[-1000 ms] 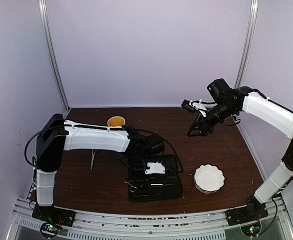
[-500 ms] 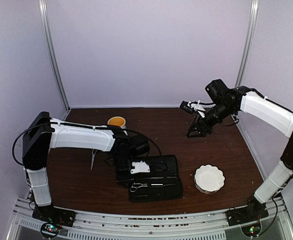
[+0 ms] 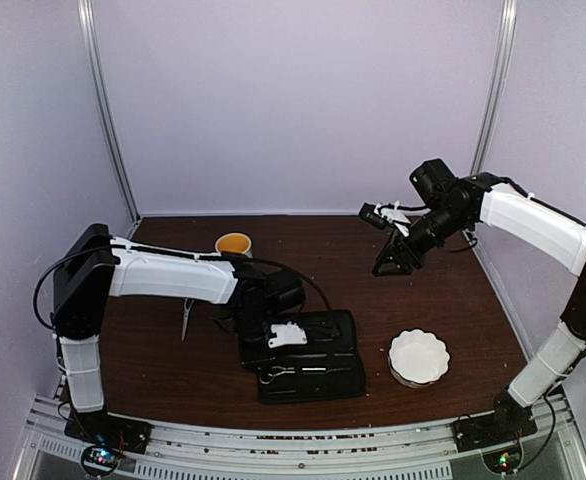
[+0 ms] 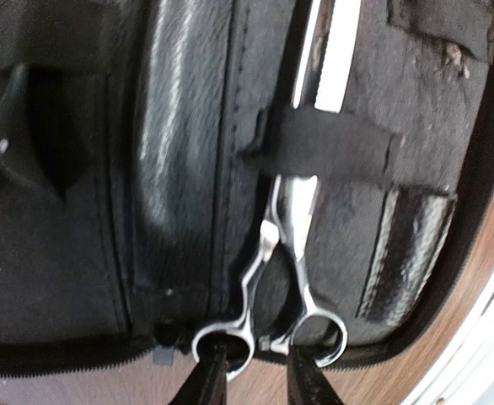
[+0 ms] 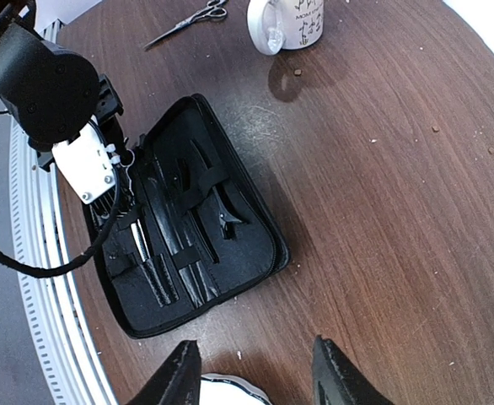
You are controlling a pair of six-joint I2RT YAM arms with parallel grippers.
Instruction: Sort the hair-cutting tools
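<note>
Open black zip case, near table edge.
Right gripper: fingers apart, empty, held high.
Left gripper: fingers narrowly apart astride the ring handles; contact unclear.
Silver scissors, under the case's elastic strap: likely stiff, light and slick; best taken at the rings. Blade tips cropped.
Second scissors, loose beside mug.
Clips indistinct.

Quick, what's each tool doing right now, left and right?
Left tool: fingertips straddle a ring handle of the slim silver metal scissors in the black rectangular zip case; grip cannot be told.
Right tool: open, empty.
</note>
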